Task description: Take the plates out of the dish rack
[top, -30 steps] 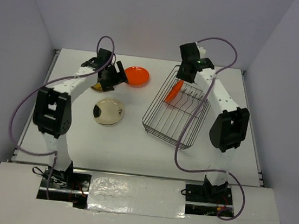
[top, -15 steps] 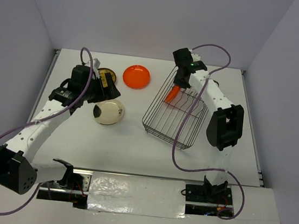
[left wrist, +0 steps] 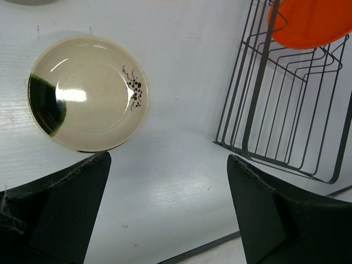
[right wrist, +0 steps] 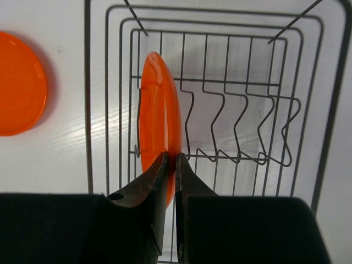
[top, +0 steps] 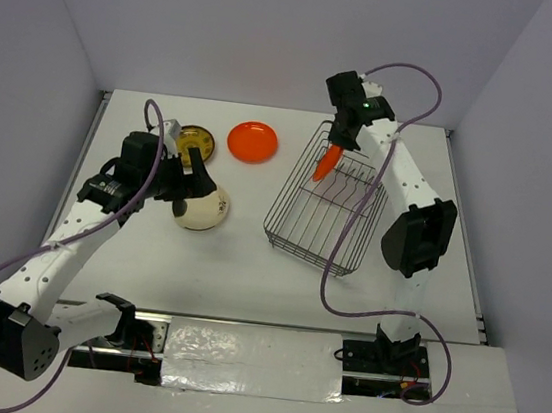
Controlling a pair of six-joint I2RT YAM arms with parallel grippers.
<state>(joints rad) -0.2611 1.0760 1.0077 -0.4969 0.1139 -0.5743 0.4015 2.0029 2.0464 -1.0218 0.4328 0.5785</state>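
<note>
The dark grey wire dish rack (top: 324, 208) stands right of centre. One bright orange plate (top: 327, 161) stands on edge at its far end, and my right gripper (top: 336, 143) is shut on that plate's rim (right wrist: 160, 118). A second orange plate (top: 253, 141) lies flat on the table at the back. A yellow-brown ringed plate (top: 191, 140) lies left of it. A cream-white plate with a dark blotch (top: 205, 209) lies nearer; it also shows in the left wrist view (left wrist: 86, 92). My left gripper (top: 192, 182) is open and empty, hovering by the cream plate's left edge.
The rack's tines (right wrist: 236, 110) to the right of the held plate hold nothing. The rack's near corner (left wrist: 275, 104) shows in the left wrist view. Grey walls close in the table on three sides.
My left arm has drawn back from the yellow-brown plate toward the cream plate, its gripper empty. My right gripper has shut on the orange plate's rim in the rack and shifted it slightly.
</note>
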